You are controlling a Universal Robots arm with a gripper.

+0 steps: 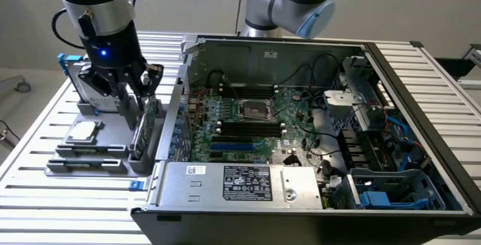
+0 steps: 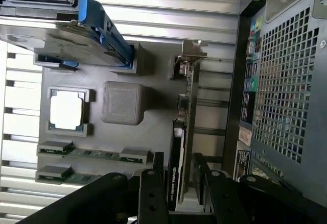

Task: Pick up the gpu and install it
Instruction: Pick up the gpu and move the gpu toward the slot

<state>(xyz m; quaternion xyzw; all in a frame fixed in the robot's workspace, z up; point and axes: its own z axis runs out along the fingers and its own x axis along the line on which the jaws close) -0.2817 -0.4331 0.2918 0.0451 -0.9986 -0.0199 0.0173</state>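
Observation:
The gpu stands on its long edge in a slot of the grey parts tray, just outside the open computer case on the exterior view's left. The wrist view shows its black cover and green board edge-on as the gpu, with the silver end bracket at the far end. My gripper has come down over the card from above. The gripper is open, with one black finger on each side of the card's near end.
The tray also holds a hard drive in a blue frame, a CPU and memory sticks. The open case shows the motherboard and a silver power supply. The case's perforated rear wall stands close beside the card.

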